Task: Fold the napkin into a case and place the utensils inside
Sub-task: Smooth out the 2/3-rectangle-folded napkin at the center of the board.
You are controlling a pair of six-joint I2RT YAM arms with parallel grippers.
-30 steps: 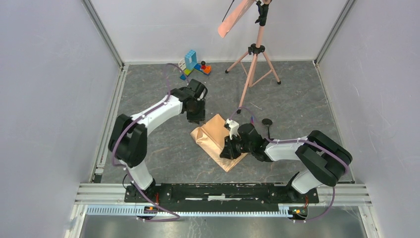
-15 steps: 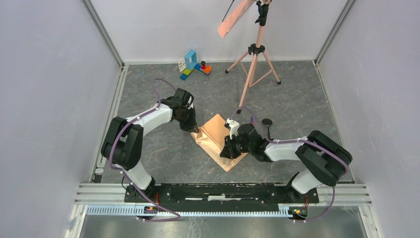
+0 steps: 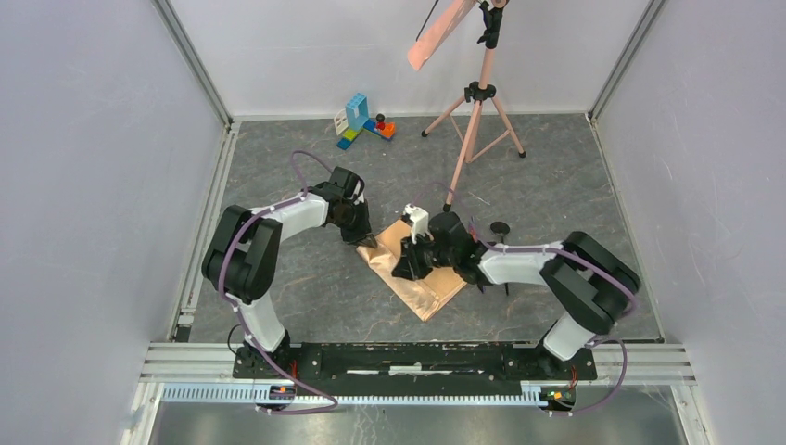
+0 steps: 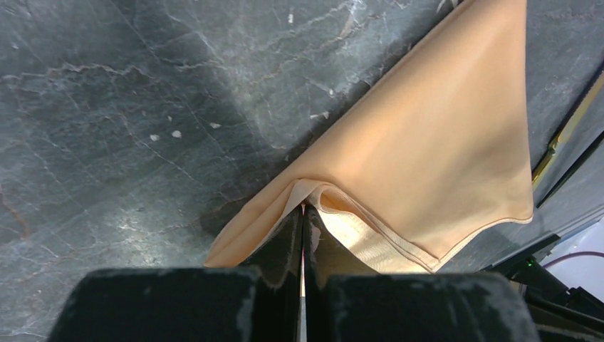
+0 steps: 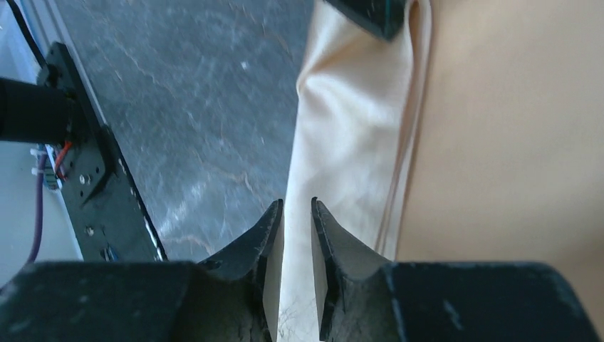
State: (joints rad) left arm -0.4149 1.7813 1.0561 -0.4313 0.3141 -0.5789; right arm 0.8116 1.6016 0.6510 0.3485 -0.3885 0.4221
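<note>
Lying mid-table from above, the soft, limp napkin (image 3: 431,292) likely wants pinching at its hems; the left wrist view shows the left gripper (image 4: 303,211) clenched on its corner fold, the right wrist view the right gripper (image 5: 296,208) narrowly parted astride an edge, grasp unclear.

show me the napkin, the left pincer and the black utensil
napkin (image 3: 426,292): top external view, on the flat near corner of the cloth.
left pincer (image 4: 303,210): left wrist view, at the fingertips, shut on the napkin's folded edge.
black utensil (image 3: 500,226): top external view, on its round end.
</note>
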